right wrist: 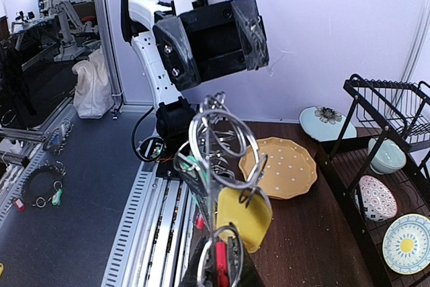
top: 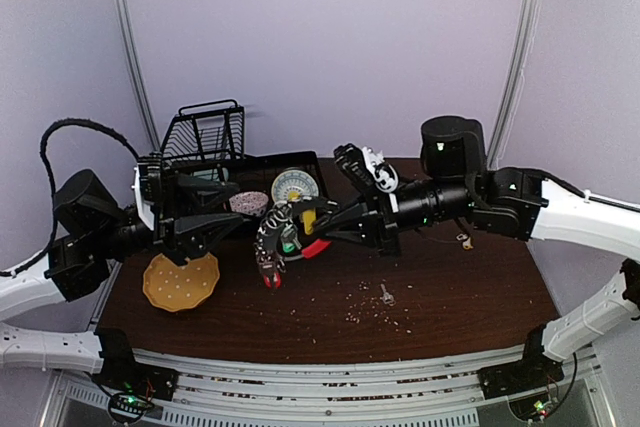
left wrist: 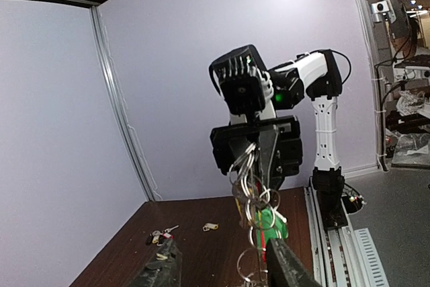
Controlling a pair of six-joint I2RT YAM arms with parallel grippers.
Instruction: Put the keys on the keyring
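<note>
The keyring [top: 278, 243] is a bunch of silver rings with a red clip [top: 316, 247], hanging in mid-air above the table. My right gripper [top: 320, 229] is shut on it; in the right wrist view the gripper [right wrist: 225, 263] pinches the red part, with the rings [right wrist: 225, 142] and a yellow tag [right wrist: 245, 216] standing above. My left gripper [left wrist: 222, 253] is open, its fingers [left wrist: 285, 267] short of the hanging bunch [left wrist: 254, 199] and its green tag [left wrist: 270, 223]. Loose keys lie on the table: one silver [top: 386, 295], one yellow-tagged [left wrist: 210, 226], a small cluster [left wrist: 160, 236].
A yellow dotted plate [top: 181, 282] lies at the front left. A black dish rack [top: 205, 137] with bowls and plates [right wrist: 405, 243] stands behind the grippers. Crumbs [top: 360, 307] are scattered over the brown table [top: 470, 297]. A black cylinder [top: 452, 147] is part of my right arm.
</note>
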